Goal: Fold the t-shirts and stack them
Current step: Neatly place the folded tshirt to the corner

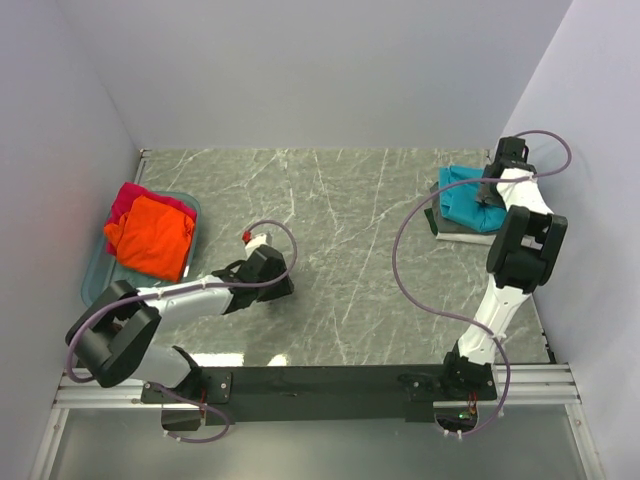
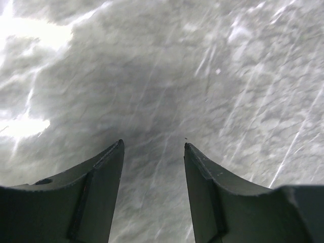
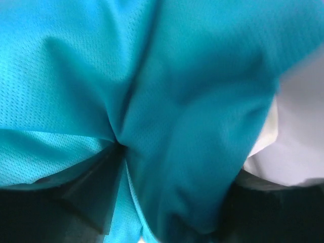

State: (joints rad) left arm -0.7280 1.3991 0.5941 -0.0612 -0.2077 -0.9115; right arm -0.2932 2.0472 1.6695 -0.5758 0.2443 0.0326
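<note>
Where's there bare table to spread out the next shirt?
Bare: the wide middle of the table, between the left fingers and the teal t-shirt stack. Crowded: the tub at far left, and the stack's far right corner.

The left arm [image 1: 190,293] and the right arm [image 1: 500,290] are both wearing white shells over their long links and chunky black housings at the joints. A thin mauve cable [image 1: 293,245] is looping free off the left arm. The right cable [image 1: 398,245] is arcing wider. A black base bar [image 1: 320,382] is joining their mounts. A small red tip [image 1: 246,236] is showing at the left wrist. The left fingers [image 2: 96,192] are showing as matte, dark grey wedges, each tapering to a curved point.
</note>
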